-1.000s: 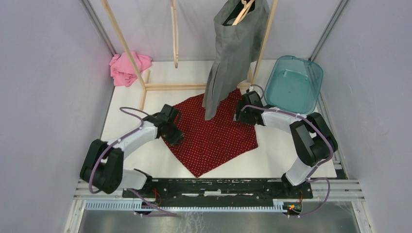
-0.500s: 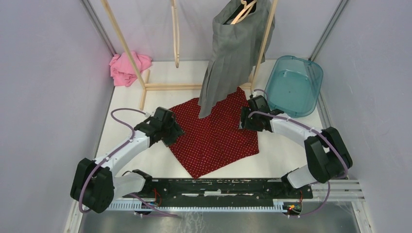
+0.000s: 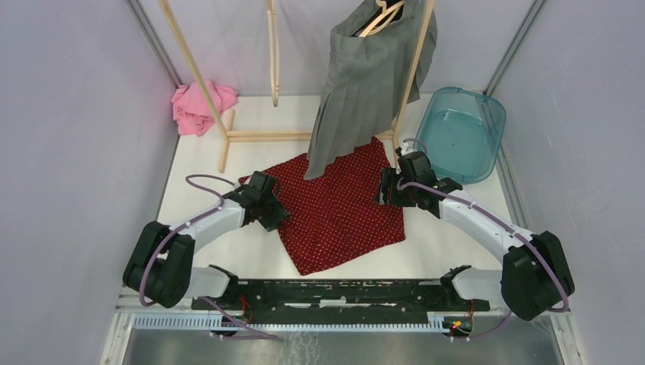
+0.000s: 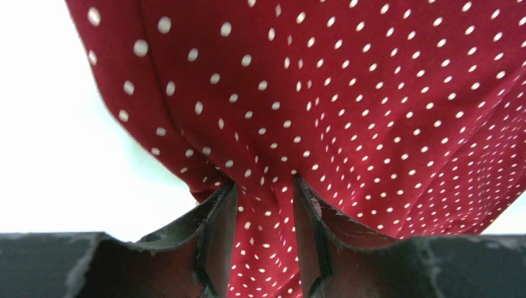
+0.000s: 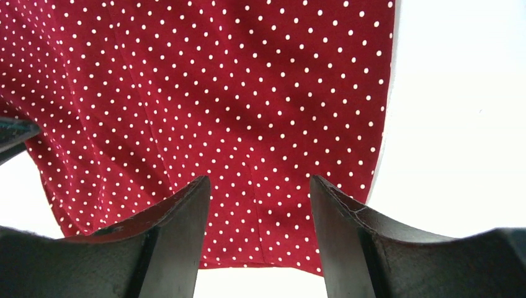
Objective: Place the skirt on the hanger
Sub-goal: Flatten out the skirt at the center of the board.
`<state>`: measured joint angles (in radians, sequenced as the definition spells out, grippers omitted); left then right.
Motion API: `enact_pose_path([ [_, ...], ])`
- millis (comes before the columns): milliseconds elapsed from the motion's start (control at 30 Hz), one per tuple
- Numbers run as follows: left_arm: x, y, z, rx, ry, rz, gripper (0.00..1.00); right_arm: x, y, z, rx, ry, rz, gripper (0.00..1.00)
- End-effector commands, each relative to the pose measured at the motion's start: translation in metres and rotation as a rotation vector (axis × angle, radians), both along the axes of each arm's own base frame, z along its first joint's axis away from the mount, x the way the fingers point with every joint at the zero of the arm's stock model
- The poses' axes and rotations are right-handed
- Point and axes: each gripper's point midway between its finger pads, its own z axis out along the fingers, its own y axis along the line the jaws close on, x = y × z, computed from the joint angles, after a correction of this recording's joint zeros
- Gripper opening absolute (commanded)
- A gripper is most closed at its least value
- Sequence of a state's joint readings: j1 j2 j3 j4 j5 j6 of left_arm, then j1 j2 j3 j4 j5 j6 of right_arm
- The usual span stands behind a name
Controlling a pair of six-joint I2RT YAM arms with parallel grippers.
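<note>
Lying flat across the middle of the worktop, the red polka-dot skirt point(image 3: 342, 209) is thin, limp cloth; I judge it light, with no stiffness to keep its shape once lifted, and likely to slide through a loose hold. At its left corner the left gripper point(image 4: 263, 186) is partly open around a bunched fold, puckers fanning out from the fingertips. Behind, a bare wooden hanger point(image 3: 274, 61) hangs on the wooden rack point(image 3: 266, 135) near the far edge, beside a grey pleated skirt point(image 3: 369, 84) already hung. At the red skirt's right edge the right gripper point(image 5: 259, 183) hovers with its fingers spread, the cloth flat beneath them and nothing between. Holding two spread points along one hem or the waistband should keep it from drooping into a rope; which edge is the waistband I cannot tell.
</note>
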<state>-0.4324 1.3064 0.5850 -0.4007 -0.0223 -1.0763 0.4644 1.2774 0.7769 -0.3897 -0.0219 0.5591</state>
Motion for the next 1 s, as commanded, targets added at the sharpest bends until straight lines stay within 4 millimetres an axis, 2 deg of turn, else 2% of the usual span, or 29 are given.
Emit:
enact_pose_path([
  [0,0.016,0.014,-0.017,0.065,0.019,0.053,0.46,-0.005,0.004,0.014,0.025,-0.024,0.033,0.66],
  [200,0.038,0.045,-0.012,0.138,0.011,0.095,0.46,-0.009,0.001,0.016,0.016,-0.024,0.038,0.66],
  [333,0.051,0.065,0.001,0.158,-0.021,0.125,0.46,-0.009,0.003,0.015,0.027,-0.018,0.042,0.66],
  [400,0.057,0.066,0.011,0.155,-0.040,0.108,0.47,-0.009,0.005,0.016,0.034,-0.016,0.045,0.66],
  [467,0.060,0.055,0.022,0.112,-0.060,0.042,0.49,-0.010,0.008,0.020,0.049,-0.020,0.062,0.66],
  [533,0.059,0.042,0.041,0.051,-0.118,-0.012,0.51,-0.011,0.014,0.030,0.066,-0.036,0.103,0.67],
  [667,0.053,0.035,0.083,-0.006,-0.275,-0.052,0.62,-0.015,0.030,0.064,0.098,-0.088,0.216,0.75],
  [700,0.053,0.034,0.096,-0.016,-0.316,-0.063,0.68,-0.016,0.032,0.073,0.098,-0.102,0.233,0.74],
  [767,0.050,0.031,0.120,-0.038,-0.379,-0.088,0.94,-0.018,0.040,0.094,0.104,-0.131,0.272,0.75],
  [800,0.049,0.029,0.131,-0.049,-0.408,-0.102,0.99,-0.019,0.043,0.104,0.104,-0.148,0.285,0.74],
  [967,0.049,0.013,0.202,-0.150,-0.608,-0.165,0.99,-0.027,0.052,0.145,0.135,-0.219,0.320,0.73],
])
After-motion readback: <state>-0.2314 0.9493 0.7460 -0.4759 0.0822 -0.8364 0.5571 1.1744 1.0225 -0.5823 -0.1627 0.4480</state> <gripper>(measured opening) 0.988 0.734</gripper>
